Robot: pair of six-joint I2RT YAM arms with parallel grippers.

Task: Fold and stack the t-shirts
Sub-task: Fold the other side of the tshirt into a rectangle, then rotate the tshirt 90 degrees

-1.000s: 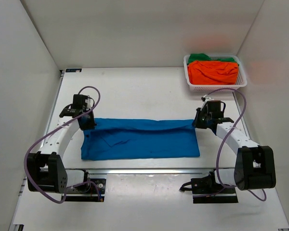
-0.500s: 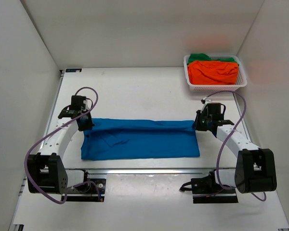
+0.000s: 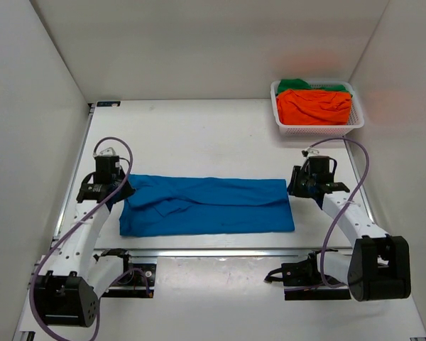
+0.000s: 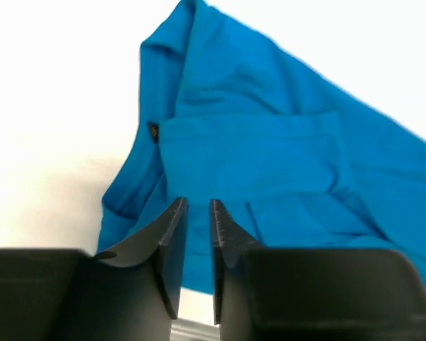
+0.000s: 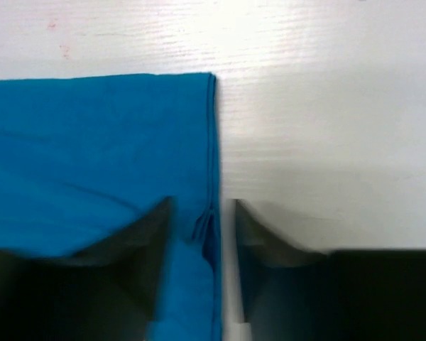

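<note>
as the blue t-shirt lies in a long band, left end effector and right end effector flank its ends, both unclenched, likely so the fold settles.

Blue t-shirt, one, rumpled and creased, lying on a white bench, a small dark mark at its left fold; two dark fingers in the foreground, narrowly parted, over the shirt's near edge.
</note>
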